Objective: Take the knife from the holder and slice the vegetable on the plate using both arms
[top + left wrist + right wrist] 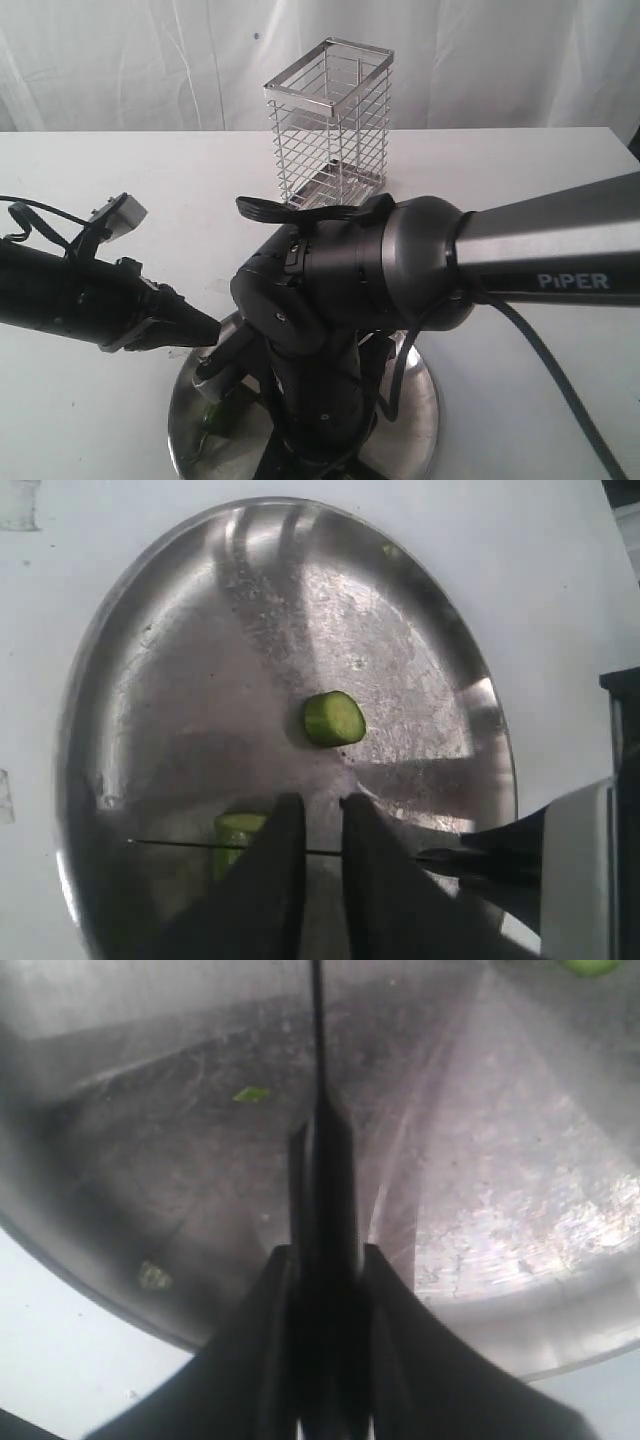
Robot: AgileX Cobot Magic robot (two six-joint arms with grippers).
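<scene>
The knife [320, 1080] runs out over the plate [520, 1260], its black handle clamped by my right gripper [325, 1260]. In the left wrist view the blade [170, 844] shows edge-on as a thin line crossing a green piece of the vegetable [238, 832], which is half hidden behind one left finger. A cut round [333, 718] lies apart at the plate's [150, 680] middle. My left gripper [322, 825] hovers low over the plate, jaws a narrow gap apart with nothing between them. The right arm's wrist [330, 300] hides its gripper in the exterior view, where green [222, 415] shows on the plate [420, 420].
The wire holder [330, 120] stands with nothing in it at the back of the white table [520, 170]. Small green scraps [250, 1093] lie on the plate. The left arm [80, 300] comes in from the left and the PiPER arm [540, 250] from the right, meeting over the plate.
</scene>
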